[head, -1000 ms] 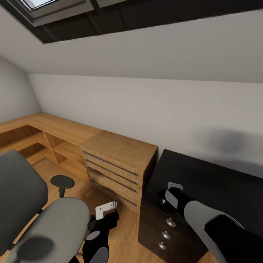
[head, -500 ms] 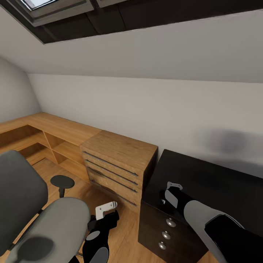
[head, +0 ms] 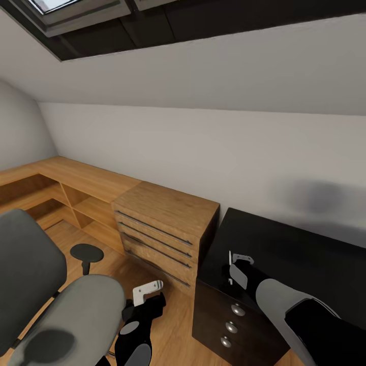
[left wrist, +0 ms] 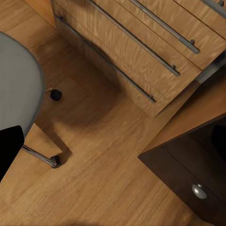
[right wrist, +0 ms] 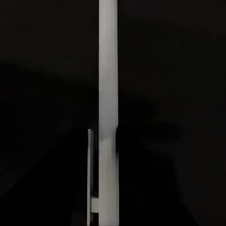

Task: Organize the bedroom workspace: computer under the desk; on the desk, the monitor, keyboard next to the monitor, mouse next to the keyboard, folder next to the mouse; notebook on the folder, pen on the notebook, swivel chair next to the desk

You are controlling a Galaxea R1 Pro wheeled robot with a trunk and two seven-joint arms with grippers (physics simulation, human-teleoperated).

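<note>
A thin white pen (head: 230,258) shows as a short upright line just left of my right gripper (head: 239,265), low over the near left corner of the glossy black desk (head: 305,254). In the right wrist view the pen (right wrist: 108,94) runs straight along the middle against the dark top, its clip beside it. The fingers are lost in the black there. The swivel chair (head: 76,310) with its grey seat stands at the lower left, the seat bare. My left gripper (head: 147,294) hangs open over the wooden floor between chair and desk, holding nothing.
A light wooden drawer chest (head: 162,223) stands against the wall between a low wooden shelf unit (head: 76,193) and the desk's black drawer unit (head: 231,325). The sloped white ceiling hangs overhead. The left wrist view looks down on the chair's castor (left wrist: 55,161) and the floor (left wrist: 108,155).
The pen now shows as a white line beside the right gripper, where before only a small white speck showed lower down. The right gripper has shifted slightly. The left arm is still.
</note>
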